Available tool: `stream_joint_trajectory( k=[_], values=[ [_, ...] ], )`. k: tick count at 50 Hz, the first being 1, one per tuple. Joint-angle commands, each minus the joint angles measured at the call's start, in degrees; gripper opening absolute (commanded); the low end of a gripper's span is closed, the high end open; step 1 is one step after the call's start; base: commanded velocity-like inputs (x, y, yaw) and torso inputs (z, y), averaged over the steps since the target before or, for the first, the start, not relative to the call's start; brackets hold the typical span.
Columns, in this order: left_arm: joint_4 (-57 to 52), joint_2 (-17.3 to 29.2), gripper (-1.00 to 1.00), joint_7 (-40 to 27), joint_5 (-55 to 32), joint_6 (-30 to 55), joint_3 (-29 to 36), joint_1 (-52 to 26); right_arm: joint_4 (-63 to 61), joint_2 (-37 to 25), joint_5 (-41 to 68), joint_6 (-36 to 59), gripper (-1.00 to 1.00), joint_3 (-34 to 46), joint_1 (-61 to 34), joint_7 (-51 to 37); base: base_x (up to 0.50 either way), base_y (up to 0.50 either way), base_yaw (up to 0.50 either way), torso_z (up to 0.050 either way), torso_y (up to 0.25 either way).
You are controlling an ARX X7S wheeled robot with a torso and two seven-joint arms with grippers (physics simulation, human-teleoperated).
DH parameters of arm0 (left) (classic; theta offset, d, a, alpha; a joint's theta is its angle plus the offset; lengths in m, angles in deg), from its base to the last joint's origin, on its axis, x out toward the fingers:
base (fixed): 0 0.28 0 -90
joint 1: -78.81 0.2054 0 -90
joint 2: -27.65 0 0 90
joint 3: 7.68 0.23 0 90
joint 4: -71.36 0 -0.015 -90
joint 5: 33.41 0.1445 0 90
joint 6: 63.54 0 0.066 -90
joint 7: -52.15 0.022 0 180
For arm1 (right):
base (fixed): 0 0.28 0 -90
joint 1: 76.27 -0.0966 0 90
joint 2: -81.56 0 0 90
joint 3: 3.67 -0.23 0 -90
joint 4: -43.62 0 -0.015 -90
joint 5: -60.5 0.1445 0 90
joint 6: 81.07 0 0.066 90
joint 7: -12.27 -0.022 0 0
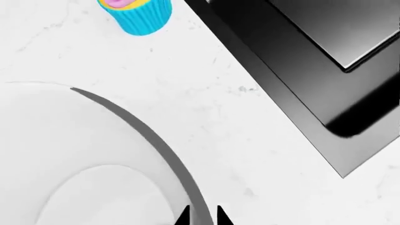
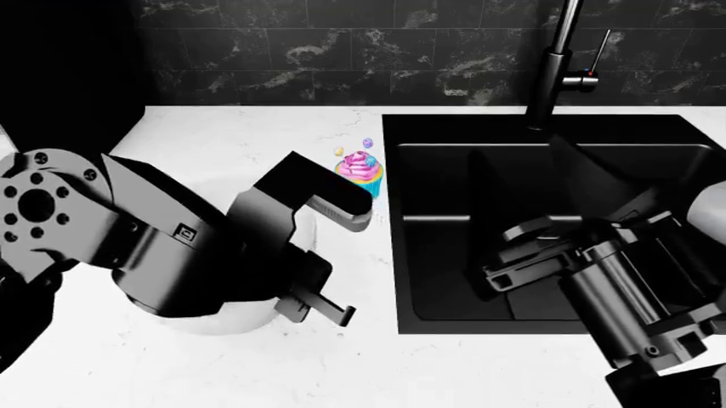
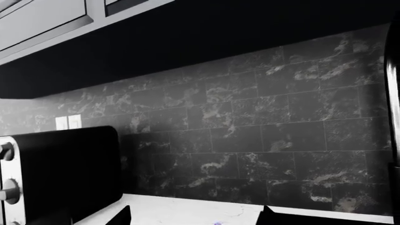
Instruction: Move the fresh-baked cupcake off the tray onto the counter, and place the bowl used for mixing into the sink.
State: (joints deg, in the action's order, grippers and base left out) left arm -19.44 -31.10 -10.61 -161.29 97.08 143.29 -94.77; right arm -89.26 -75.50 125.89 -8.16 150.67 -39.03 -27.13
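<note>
The white bowl (image 1: 93, 154) stands on the marble counter (image 1: 250, 140), left of the black sink (image 2: 545, 221). In the head view the bowl (image 2: 227, 325) is mostly hidden under my left arm. My left gripper (image 1: 201, 216) has its two fingertips on either side of the bowl's rim, close together and shut on it; it also shows in the head view (image 2: 326, 309). The cupcake (image 2: 360, 172) stands on the counter by the sink's left edge, beyond the bowl (image 1: 138, 14). My right gripper (image 3: 194, 219) is open and empty, held above the sink (image 2: 507, 263). The tray is out of view.
A tall black faucet (image 2: 556, 68) rises behind the sink. The sink's rim (image 1: 293, 117) runs close beside the bowl. A dark marbled backsplash (image 3: 250, 131) stands behind the counter. A black toaster-like appliance (image 3: 62, 173) sits at the far left.
</note>
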Motion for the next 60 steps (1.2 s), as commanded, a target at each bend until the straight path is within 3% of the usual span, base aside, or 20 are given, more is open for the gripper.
stream_joint_trajectory(
  k=[1, 14, 30, 42, 51, 60],
  values=[
    [-3.38, 2.66, -1.00, -6.57, -0.12, -2.52, 0.75, -2.21, -0.36, -0.77, 0.14, -0.74, 1.00, -0.45, 0.28, 0.04, 0.00, 0.00, 0.00, 0.000, 0.000],
    [-6.90, 2.55, -1.00, -12.22, -8.12, -2.52, 1.74, -11.31, -1.17, -1.69, -0.08, -2.00, 1.00, -1.24, 0.59, -0.42, 0.00, 0.00, 0.00, 0.000, 0.000],
    [-2.25, -3.73, -1.00, -6.69, -6.68, 4.35, 1.14, -18.63, -1.53, -2.80, -1.44, -4.74, 1.00, -2.24, 1.66, -0.80, 0.00, -0.03, 0.00, 0.000, 0.000],
    [2.07, -7.12, -1.00, 0.40, 2.01, 9.93, -0.66, -19.05, -1.67, -3.17, -2.00, -5.15, 1.00, -2.35, 2.21, -0.79, 0.00, -0.50, 0.00, 0.000, 0.000],
    [5.59, -10.65, -1.00, 14.03, 18.19, 15.18, -4.42, -19.14, -2.59, -3.89, -2.58, -5.29, 1.00, -2.70, 2.31, -1.38, 0.00, -0.50, 0.00, 0.000, 0.000],
    [6.45, -11.50, -1.00, 26.28, 30.96, 14.16, -3.46, -18.67, -2.73, -4.14, -3.00, -5.28, 1.00, -2.88, 2.47, -1.72, 0.00, -0.50, 0.00, 0.000, 0.000]
  ],
)
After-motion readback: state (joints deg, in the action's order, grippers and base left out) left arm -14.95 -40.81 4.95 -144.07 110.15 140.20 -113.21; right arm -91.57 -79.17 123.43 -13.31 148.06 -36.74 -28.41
